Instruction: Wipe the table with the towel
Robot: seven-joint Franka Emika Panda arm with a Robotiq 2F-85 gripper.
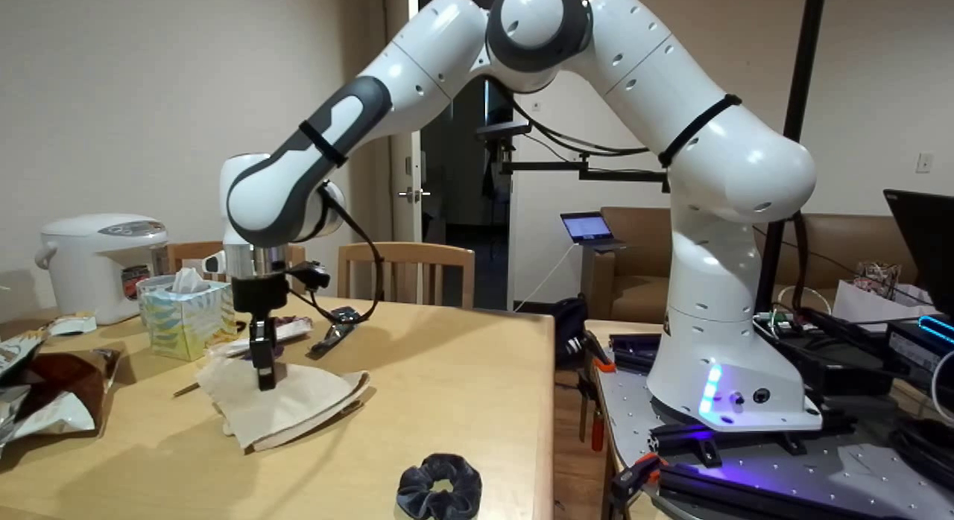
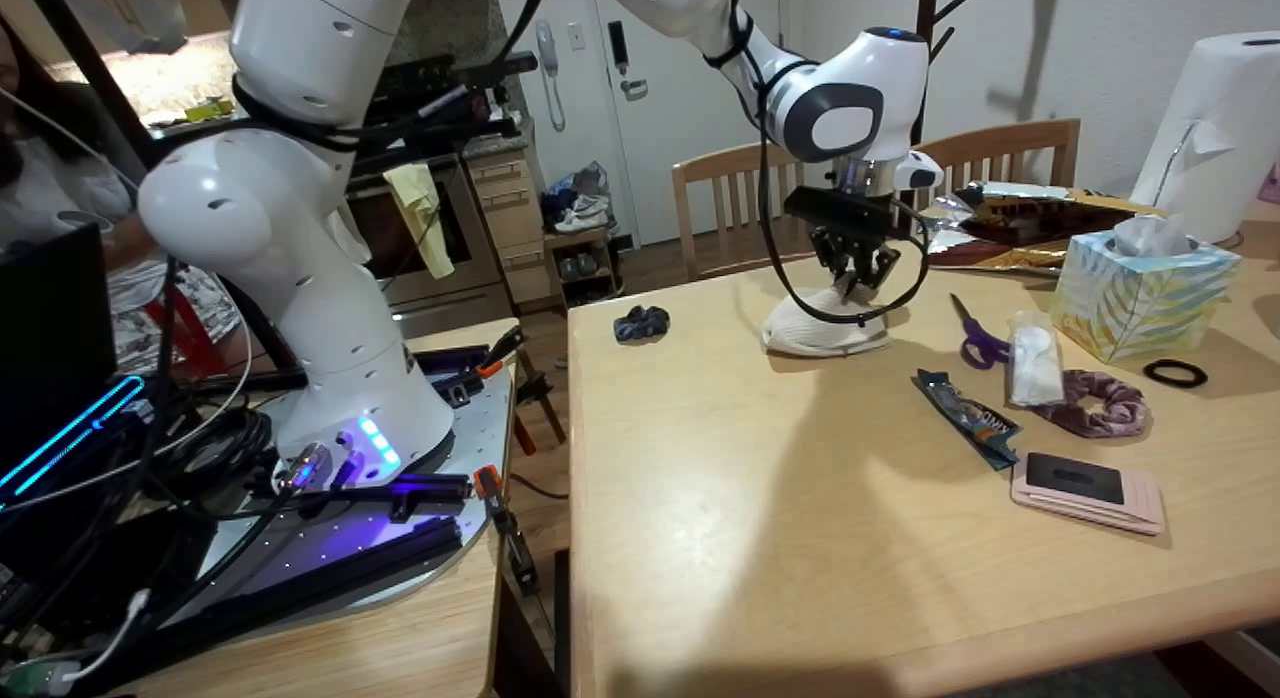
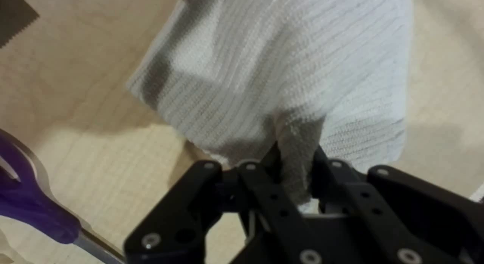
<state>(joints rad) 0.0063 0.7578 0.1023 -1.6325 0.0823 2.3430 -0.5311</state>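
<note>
The cream-white towel (image 3: 321,63) lies rumpled on the light-wood table (image 2: 700,478), its ribbed weave plain in the wrist view. My gripper (image 3: 297,158) is shut on a bunched fold of it, the fold rising between the two black fingers. In an exterior view the gripper (image 1: 264,378) points straight down into the towel (image 1: 313,408), whose lower parts spread out on the tabletop. Another exterior view has the towel (image 2: 815,338) near the table's far edge, under the gripper (image 2: 855,283).
Purple scissors (image 3: 41,207) lie close beside the towel. Farther off are a tissue box (image 2: 1140,288), a bar wrapper (image 2: 965,418), a pink card holder (image 2: 1090,493), a mauve scrunchie (image 2: 1120,408) and shiny snack bags (image 1: 67,386). A dark scrunchie (image 1: 462,479) sits toward the robot's side.
</note>
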